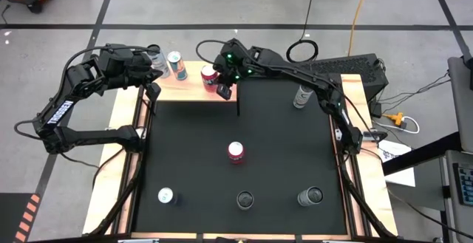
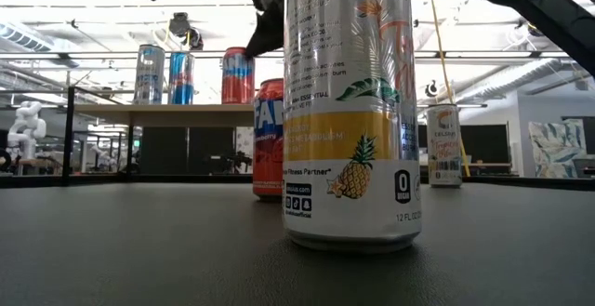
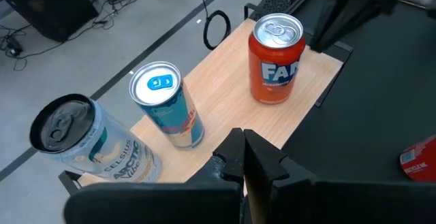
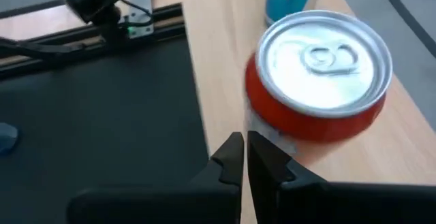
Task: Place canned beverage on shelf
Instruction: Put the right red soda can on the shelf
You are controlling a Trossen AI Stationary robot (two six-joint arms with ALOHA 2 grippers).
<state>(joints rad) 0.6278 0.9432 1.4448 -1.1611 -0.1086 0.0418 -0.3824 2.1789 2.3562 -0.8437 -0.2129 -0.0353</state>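
The shelf (image 1: pixel 188 89), a pale wood board, stands at the table's far edge. On it stand three upright cans: a pale silver one (image 3: pixel 78 142), a blue one (image 3: pixel 167 105) and a red one (image 3: pixel 276 60). My right gripper (image 4: pixel 244 149) is shut and hovers just beside the red can (image 4: pixel 317 81), on the side toward the black mat. My left gripper (image 3: pixel 244 157) is shut and hangs above the shelf's near edge, short of the blue can, touching nothing. My right gripper has its shut fingertips (image 4: pixel 231 149) close to the lower side of the red can (image 4: pixel 262 125), slanting down from the table's near right. I cannot tell whether they touch it. The can stands upright on the shelf.
On the black mat stand more cans: a red one (image 1: pixel 236 152) in the middle, three along the near edge (image 1: pixel 165 196) (image 1: pixel 244 199) (image 1: pixel 310 196), and a silver one (image 1: pixel 302 95) at the far right. The shelf's thin black post (image 1: pixel 238 104) rises beside my right gripper.
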